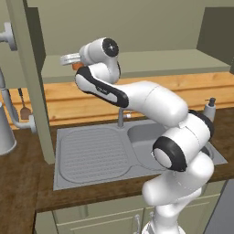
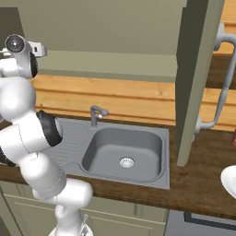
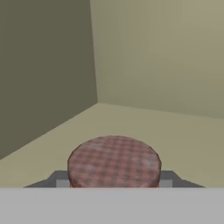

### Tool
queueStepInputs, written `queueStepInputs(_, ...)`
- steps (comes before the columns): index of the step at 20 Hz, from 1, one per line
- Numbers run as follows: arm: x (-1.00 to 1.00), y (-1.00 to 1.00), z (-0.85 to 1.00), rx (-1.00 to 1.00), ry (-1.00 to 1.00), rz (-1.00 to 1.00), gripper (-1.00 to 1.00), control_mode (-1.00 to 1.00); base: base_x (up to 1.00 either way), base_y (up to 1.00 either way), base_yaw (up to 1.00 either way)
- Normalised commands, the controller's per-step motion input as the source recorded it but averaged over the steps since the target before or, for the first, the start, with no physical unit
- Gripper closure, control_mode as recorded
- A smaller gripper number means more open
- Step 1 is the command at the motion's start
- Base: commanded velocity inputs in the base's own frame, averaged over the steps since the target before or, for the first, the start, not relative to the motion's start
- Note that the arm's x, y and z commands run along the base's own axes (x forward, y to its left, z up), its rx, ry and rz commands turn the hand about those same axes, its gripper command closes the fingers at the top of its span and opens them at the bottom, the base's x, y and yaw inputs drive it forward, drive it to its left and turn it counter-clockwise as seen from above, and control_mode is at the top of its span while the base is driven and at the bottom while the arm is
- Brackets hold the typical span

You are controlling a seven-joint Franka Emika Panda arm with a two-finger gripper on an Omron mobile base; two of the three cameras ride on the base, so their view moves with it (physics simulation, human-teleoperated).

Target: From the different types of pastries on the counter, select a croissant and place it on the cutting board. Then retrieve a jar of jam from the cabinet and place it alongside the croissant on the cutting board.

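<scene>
You've got the arm reaching up into the open olive-green wall cabinet (image 1: pixel 137 61), and the round jam jar with the red-checked lid (image 3: pixel 114 161) sits right between the dark fingertips (image 3: pixel 61 179) in the hand view, standing upright on the cabinet shelf near the back left corner. The tips sit tight against both sides of the lid, so the two-finger gripper (image 3: pixel 114 181) looks clamped on the jar, though the contact itself is cut off at the bottom edge.

From the left base view you only catch an orange sliver of the jar (image 1: pixel 77 66) under the wrist, at the shelf's left end. The open cabinet door (image 1: pixel 34 82) hangs just left of the hand, edge-on. The right base view shows the other door (image 2: pixel 196 78) hanging over the dark wood counter (image 2: pixel 203 184).

Below you there's the grey steel sink (image 2: pixel 122 150) with its small grey faucet (image 2: pixel 96 113), a ribbed drainboard (image 1: pixel 93 153) and a grey soap dispenser bottle (image 1: pixel 209 109) by the wall. A copper spatula (image 1: pixel 24 109) hangs on the wooden backsplash, visible from the left side.
</scene>
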Motion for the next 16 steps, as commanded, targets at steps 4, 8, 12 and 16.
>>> queueStepInputs(4, -0.05, 0.0, -0.17, 0.0, 0.0, 0.01, 1.0, -1.0, 0.0, 0.0, 0.0)
queueStepInputs(8, -0.81, -0.36, -0.14, 0.01, -0.08, 0.03, 1.0, -1.0, 0.0, 0.0, 0.0)
queueStepInputs(12, -1.0, -0.76, -0.01, 0.05, -0.11, 0.04, 1.0, -1.0, 0.0, 0.0, 0.0)
queueStepInputs(16, -1.0, -0.82, 0.02, 0.05, 0.0, 0.05, 1.0, -1.0, 0.0, 0.0, 0.0)
